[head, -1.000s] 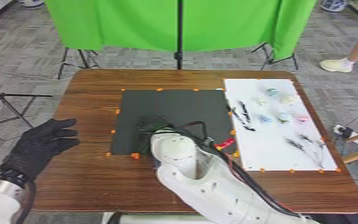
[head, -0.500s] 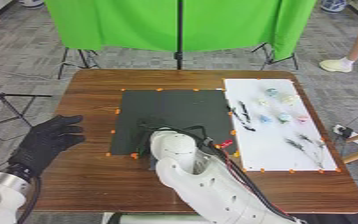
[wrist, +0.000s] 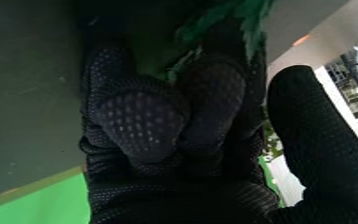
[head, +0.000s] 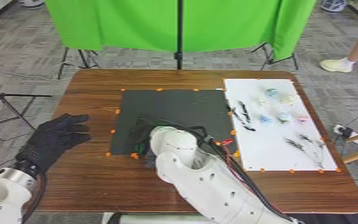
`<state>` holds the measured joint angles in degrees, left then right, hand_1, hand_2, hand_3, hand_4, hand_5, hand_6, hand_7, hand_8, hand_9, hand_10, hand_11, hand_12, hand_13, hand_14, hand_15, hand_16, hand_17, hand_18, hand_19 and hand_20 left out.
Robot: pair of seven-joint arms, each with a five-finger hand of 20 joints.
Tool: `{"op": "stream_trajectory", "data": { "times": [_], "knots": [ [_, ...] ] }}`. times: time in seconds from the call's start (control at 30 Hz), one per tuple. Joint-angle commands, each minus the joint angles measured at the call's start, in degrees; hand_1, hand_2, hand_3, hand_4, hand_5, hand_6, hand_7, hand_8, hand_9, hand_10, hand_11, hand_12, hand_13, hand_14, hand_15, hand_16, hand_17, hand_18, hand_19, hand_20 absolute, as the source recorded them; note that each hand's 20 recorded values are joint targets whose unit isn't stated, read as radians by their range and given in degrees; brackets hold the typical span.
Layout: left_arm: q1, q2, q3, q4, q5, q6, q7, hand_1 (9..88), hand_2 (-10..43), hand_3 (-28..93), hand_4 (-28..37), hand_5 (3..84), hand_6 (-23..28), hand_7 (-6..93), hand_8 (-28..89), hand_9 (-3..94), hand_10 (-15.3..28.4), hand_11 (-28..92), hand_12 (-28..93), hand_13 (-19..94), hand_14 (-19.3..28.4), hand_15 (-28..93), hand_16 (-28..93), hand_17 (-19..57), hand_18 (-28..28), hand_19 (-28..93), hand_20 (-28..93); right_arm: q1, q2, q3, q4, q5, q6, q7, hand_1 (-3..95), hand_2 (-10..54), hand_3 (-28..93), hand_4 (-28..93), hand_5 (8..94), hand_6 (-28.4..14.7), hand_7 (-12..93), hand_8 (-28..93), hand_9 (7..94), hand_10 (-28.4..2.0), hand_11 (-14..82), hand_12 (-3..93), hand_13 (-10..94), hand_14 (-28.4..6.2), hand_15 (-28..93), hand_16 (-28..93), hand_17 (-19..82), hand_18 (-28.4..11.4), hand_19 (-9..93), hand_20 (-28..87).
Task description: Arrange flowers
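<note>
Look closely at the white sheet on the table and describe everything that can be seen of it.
The white sheet is plain, smooth-looking, four-sided and longer than wide; paper or board, I cannot tell. It lies flat on the brown table, right of the dark mat. Orange bits dot its edges. Pale flower heads, slim black pieces and feathery sprigs rest on it.

The right hand (wrist: 158, 195), in its black glove with small pale dots, spans the middle of the frame, fingers curled in and one straighter digit standing apart near a side edge. A dark green thing (wrist: 193, 30), ragged like leaves, pokes out between the curled fingers; much of it is hidden in shadow. Beside the hand lies a dark grey mat (wrist: 24, 100). Bright green cloth (wrist: 55, 202) fills one corner of the frame, past a brownish strip (wrist: 33, 186).
</note>
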<state>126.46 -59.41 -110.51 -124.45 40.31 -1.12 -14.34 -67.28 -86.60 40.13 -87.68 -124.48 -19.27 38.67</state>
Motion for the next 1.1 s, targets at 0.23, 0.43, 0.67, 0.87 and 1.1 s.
{"op": "stream_trajectory", "data": {
  "times": [0.23, 0.43, 0.67, 0.87, 1.1],
  "knots": [
    [1.1, -0.52, 0.2, 0.21, -0.15, -0.36, 0.16, 28.9, 7.3, 73, -28.3, 44.5, 7.1, 31.1, -14, 41.5, 17.1, 46, 19, 36, 20.9, 69, -6, -2.7, 24.6, 66, 0, -1.2, 0.9, 1.3, 0.3, 4.0, 2.9, -2.2, 24.7, 8.5, 79, -25, 81.4, -1.4, 58, -15, 93.7, -8.9, 45.4, 27.1, 93, -6.6, 56, 31, 39, -18.6, 88, 7],
    [5.8, -3.58, -1.93, -1.65, 0.3, 1.37, 4.73, 28.9, 7.3, 73, -28.3, 44.5, 7.1, 31.1, -14, 41.5, 17.2, 46, 19, 36, 20.9, 69, -6, -2.7, 24.6, 66, 0, 0.5, 4.7, 4.0, -3.2, 11.0, 2.4, -1.9, 23.9, 8.9, 78, -25, 81.1, -1.5, 58, -15, 93.7, -8.9, 44.7, 27.8, 92, -6.5, 55, 31, 38, -18.6, 88, 8],
    [8.7, -5.69, -3.46, -2.7, 0.52, 2.07, 6.72, 28.9, 7.4, 73, -28.3, 44.6, 7.2, 31.0, -14, 41.5, 17.2, 46, 19, 36, 20.9, 69, -6, -2.7, 24.5, 66, 0, 0.6, 11.8, 10.2, -9.1, 17.8, 2.7, -0.3, 22.4, 9.5, 78, -24, 79.6, -2.2, 57, -15, 93.7, -9.5, 42.3, 30.3, 90, -7.3, 57, 31, 37, -19.0, 87, 8],
    [9.6, -6.36, -4.42, -3.26, 0.7, 1.91, 6.89, 28.9, 7.4, 73, -28.3, 44.7, 7.2, 30.9, -14, 41.5, 17.2, 46, 19, 36, 20.9, 69, -6, -2.7, 24.6, 66, 0, -5.7, 25.0, 20.0, -20.1, 19.9, 9.6, -2.3, 21.3, 9.4, 78, -23, 72.1, -3.9, 54, -17, 85.5, -12.3, 46.8, 33.0, 80, -10.0, 65, 30, 32, -19.1, 85, 9],
    [10.8, -6.65, -5.17, -3.77, 0.64, 2.58, 7.65, 29.0, 7.4, 73, -28.3, 44.5, 7.1, 31.1, -14, 41.5, 17.2, 46, 19, 36, 20.9, 69, -6, -2.7, 24.6, 66, 0, -20.6, 42.0, 37.5, -27.9, 15.3, 12.8, -0.5, 21.5, 0.0, 77, -27, 60.2, -6.0, 40, -18, 66.5, -14.3, 51.9, 31.8, 63, -12.1, 71, 27, 27, -19.3, 80, 15]
  ]
}}
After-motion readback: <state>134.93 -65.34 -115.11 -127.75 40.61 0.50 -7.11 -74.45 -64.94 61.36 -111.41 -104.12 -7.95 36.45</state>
